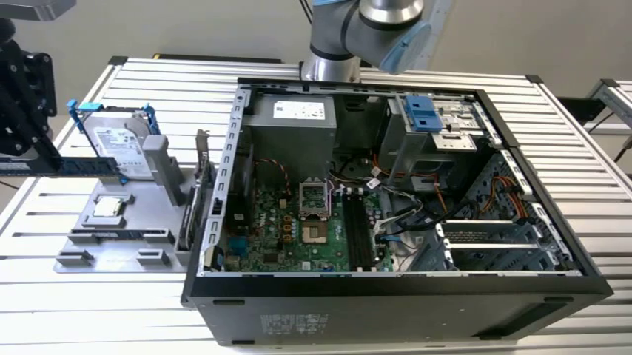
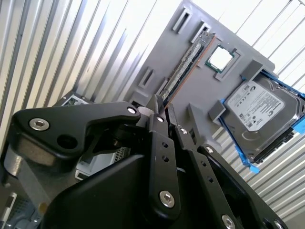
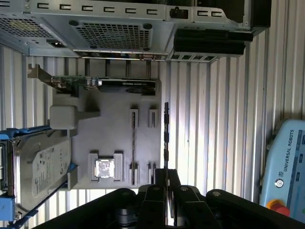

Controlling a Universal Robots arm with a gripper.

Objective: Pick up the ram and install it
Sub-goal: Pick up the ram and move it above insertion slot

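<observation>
The gripper (image 3: 166, 175) was closed tight on one end of the ram (image 1: 74, 164). It held the ram level in the air at the far left of the exterior view, by the edge of the tray (image 1: 148, 218) carrying the drive (image 1: 118, 144) and the processor (image 1: 106, 208). The open case (image 1: 395, 285) filled the centre and right.

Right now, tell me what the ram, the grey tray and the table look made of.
The ram: bluish circuit board, dark chips, likely fibreglass laminate. The grey tray: matte, moulded-looking, probably plastic. The table: ribbed silvery slats, soft sheen, probably aluminium.
</observation>
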